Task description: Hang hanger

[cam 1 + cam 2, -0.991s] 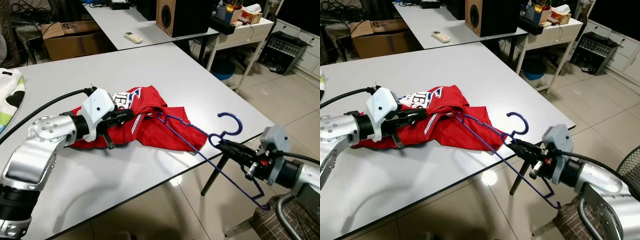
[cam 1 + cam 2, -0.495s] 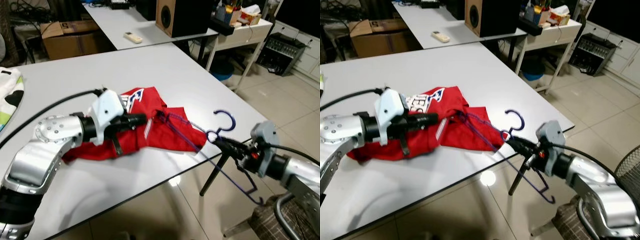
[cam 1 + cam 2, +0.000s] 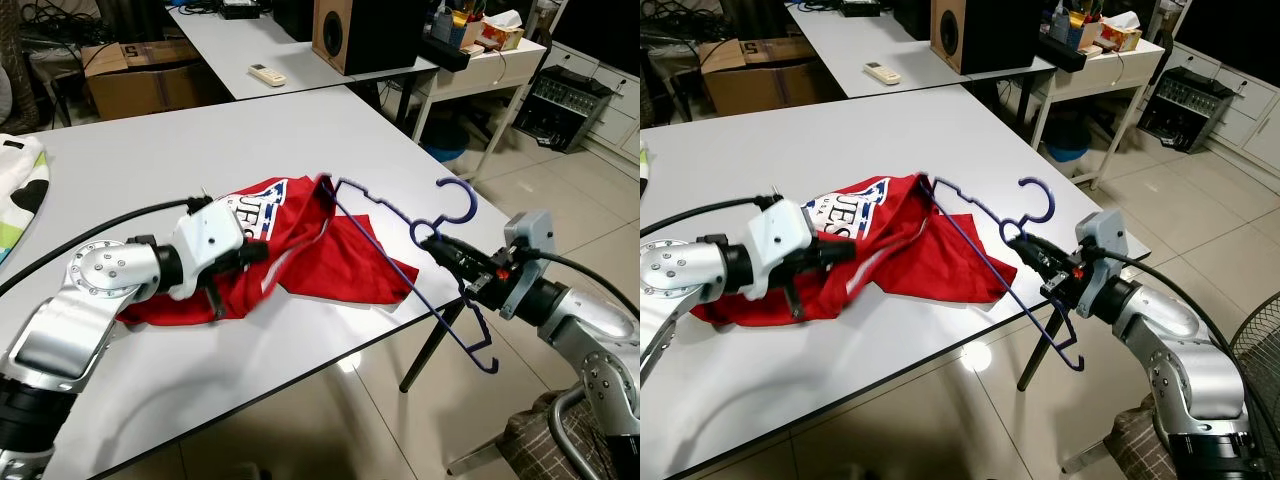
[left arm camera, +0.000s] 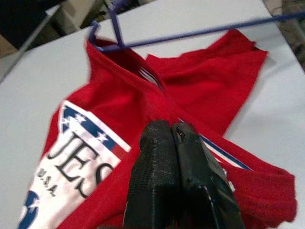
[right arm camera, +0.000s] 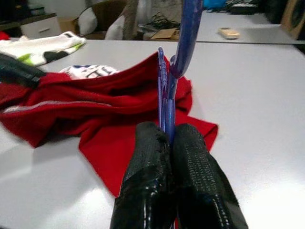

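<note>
Right gripper (image 3: pixel 441 247) pinching purple hanger (image 3: pixel 395 255) at its neck, off the bench (image 3: pixel 400 170) edge. Left gripper (image 3: pixel 262 252) pressed together on red shirt (image 3: pixel 320 250).

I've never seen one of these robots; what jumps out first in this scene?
A bright red shirt lies crumpled near the front edge of the white table. The right gripper pinches a purple hanger, one end tucked in the shirt, the other jutting past the table edge. The left gripper is shut, pinching the cloth.
</note>
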Motion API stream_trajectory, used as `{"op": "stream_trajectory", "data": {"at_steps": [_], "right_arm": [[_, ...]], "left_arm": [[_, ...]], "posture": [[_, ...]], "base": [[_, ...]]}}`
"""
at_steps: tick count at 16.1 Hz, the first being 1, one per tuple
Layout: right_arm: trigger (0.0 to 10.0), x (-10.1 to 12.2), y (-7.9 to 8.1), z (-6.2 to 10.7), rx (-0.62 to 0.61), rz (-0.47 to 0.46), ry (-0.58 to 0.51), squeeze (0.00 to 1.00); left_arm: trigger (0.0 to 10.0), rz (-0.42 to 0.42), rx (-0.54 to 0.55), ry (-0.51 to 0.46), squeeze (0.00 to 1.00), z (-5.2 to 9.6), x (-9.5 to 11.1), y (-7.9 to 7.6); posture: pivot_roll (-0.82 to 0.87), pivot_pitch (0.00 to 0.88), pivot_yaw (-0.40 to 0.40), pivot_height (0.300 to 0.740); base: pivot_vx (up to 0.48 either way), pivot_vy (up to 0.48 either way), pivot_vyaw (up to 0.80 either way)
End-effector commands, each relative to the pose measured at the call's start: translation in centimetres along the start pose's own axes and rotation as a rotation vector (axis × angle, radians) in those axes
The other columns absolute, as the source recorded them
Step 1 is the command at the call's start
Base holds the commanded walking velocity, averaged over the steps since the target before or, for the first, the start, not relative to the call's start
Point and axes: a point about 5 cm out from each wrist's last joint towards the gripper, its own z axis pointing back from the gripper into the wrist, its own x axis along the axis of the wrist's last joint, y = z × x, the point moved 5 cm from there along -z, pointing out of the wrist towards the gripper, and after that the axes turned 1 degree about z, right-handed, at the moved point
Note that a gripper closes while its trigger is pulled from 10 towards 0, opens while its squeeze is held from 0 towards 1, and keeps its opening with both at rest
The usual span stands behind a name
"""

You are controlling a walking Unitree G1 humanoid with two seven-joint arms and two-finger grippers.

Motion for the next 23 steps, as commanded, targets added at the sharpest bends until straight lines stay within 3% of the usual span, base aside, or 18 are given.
{"op": "stream_trajectory", "data": {"at_steps": [1,3,6,9,12,17,18,20,21,22,23], "right_arm": [[10.0,-0.6,0.5,0.2,0.026,-0.011,0.026,0.00],[10.0,-2.4,1.6,0.3,0.070,-0.051,0.097,0.00],[10.0,-3.4,1.9,0.2,0.077,-0.104,0.121,0.00],[10.0,-3.5,1.6,-0.4,0.055,-0.139,0.103,0.00],[10.0,-3.8,1.2,-1.6,0.049,-0.229,0.084,0.00],[10.0,-6.7,0.3,-2.5,0.020,-0.333,0.207,0.00],[10.0,-5.9,-0.5,-3.0,-0.016,-0.360,0.162,0.00],[10.0,-1.9,-1.8,-4.1,-0.051,-0.475,-0.062,0.00],[10.0,0.6,-2.3,-4.3,-0.042,-0.612,-0.222,0.00],[10.0,0.7,-1.4,-4.8,-0.004,-0.715,-0.259,0.00],[10.0,-0.3,-0.2,-5.4,0.021,-0.758,-0.231,0.00]], "left_arm": [[0.0,-0.034,0.043,-0.029,0.00,0.0,1.0,0.9],[0.0,-0.047,0.085,-0.070,0.00,-0.2,1.8,1.5],[0.0,-0.061,0.055,-0.101,0.00,-0.5,2.5,0.8],[0.0,-0.067,-0.007,-0.113,0.00,-1.1,2.7,-0.8],[0.0,-0.090,-0.182,-0.078,0.00,-1.8,1.9,-4.4],[0.0,-0.153,-0.241,-0.081,0.00,-2.1,1.8,-5.6],[0.0,-0.162,-0.243,-0.068,0.00,-2.0,1.5,-5.7],[0.0,-0.191,-0.219,-0.014,0.00,-1.9,0.3,-5.3],[0.0,-0.208,-0.179,0.015,0.00,-1.9,-0.3,-4.5],[0.0,-0.231,-0.115,0.028,0.00,-2.1,-0.5,-3.4],[0.0,-0.243,-0.070,0.027,0.00,-2.3,-0.6,-2.7]], "posture": [[-0.04,0.000,-0.052,0.740],[-0.04,0.000,-0.050,0.740],[-0.05,0.000,-0.047,0.740],[-0.04,0.000,-0.044,0.740],[-0.04,0.000,-0.043,0.740],[-0.03,0.000,-0.049,0.740],[-0.02,0.000,-0.049,0.740],[-0.02,0.000,-0.048,0.740],[-0.02,0.000,-0.047,0.740],[-0.02,0.000,-0.044,0.740],[-0.01,0.000,-0.041,0.740]], "base": [[0.000,0.000,0.00],[0.000,0.000,0.00],[0.000,0.000,0.00],[0.000,0.000,0.00],[0.000,0.000,0.00],[0.000,0.000,0.00],[0.000,0.000,0.00],[0.000,0.000,0.00],[0.000,0.000,0.00],[0.000,0.000,0.00],[0.000,0.000,0.00]]}}
